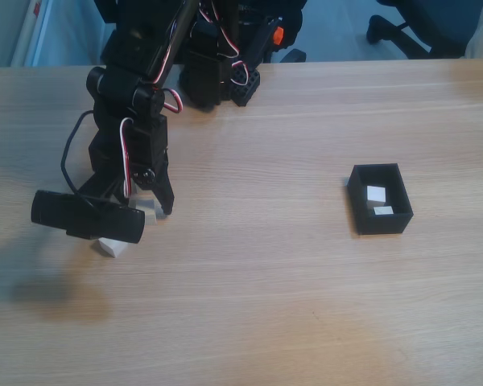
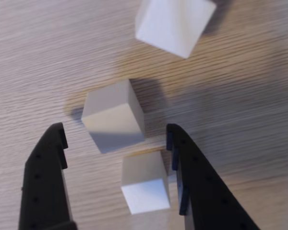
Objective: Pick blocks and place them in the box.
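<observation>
Jaws spread wide around two small white cubes (image 2: 145, 188); I'd probably centre on the nearer one before closing my gripper (image 2: 116, 139).

You are looking at a big wooden table (image 1: 306, 305). It is light brown, with thin lines of grain that run from side to side. A soft light falls on it, and near the bottom of the fixed view the wood looks a bit warmer and more orange. On the left you can see a dim, blurry shadow on the wood. Behind the table the floor (image 1: 330, 32) is grey-blue. At the top right you can see the dark legs of an office chair (image 1: 398, 28). At the top left there is something pale and white (image 1: 40, 28); you cannot tell what it is.
</observation>
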